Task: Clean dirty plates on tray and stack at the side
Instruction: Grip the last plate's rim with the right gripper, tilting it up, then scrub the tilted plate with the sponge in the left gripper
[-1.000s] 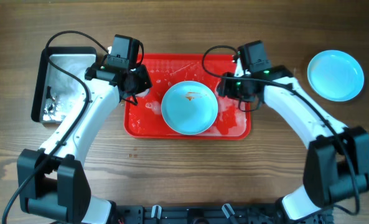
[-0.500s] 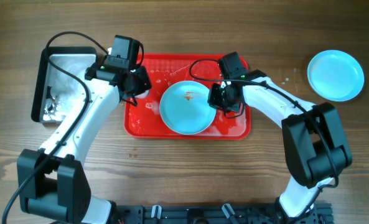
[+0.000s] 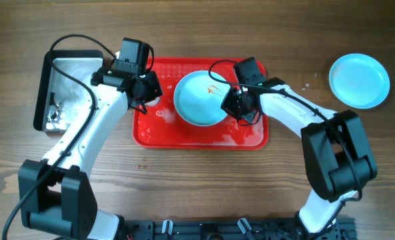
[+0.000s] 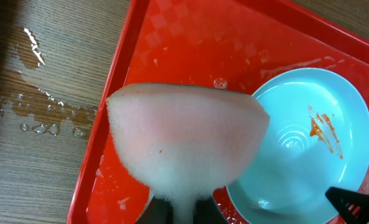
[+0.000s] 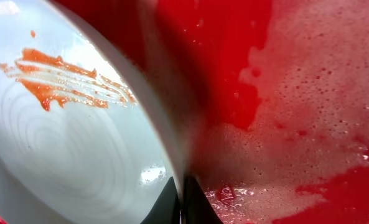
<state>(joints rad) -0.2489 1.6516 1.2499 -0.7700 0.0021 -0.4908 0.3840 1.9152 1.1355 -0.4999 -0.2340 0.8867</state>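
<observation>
The pale blue plate (image 3: 197, 100) carries orange-brown smears.

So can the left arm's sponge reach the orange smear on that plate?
Probably yes: the sponge sits right beside the plate, the smear lies uncovered, and the right gripper pinches only the rim.

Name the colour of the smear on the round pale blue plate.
Orange-red smear, clearest in the right wrist view.

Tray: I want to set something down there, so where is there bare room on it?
The front strip of the tray, between the plate and the near rim, is bare though soapy. The back half is crowded: the sponge at left, the plate in the middle, the right hand gripping its edge.
</observation>
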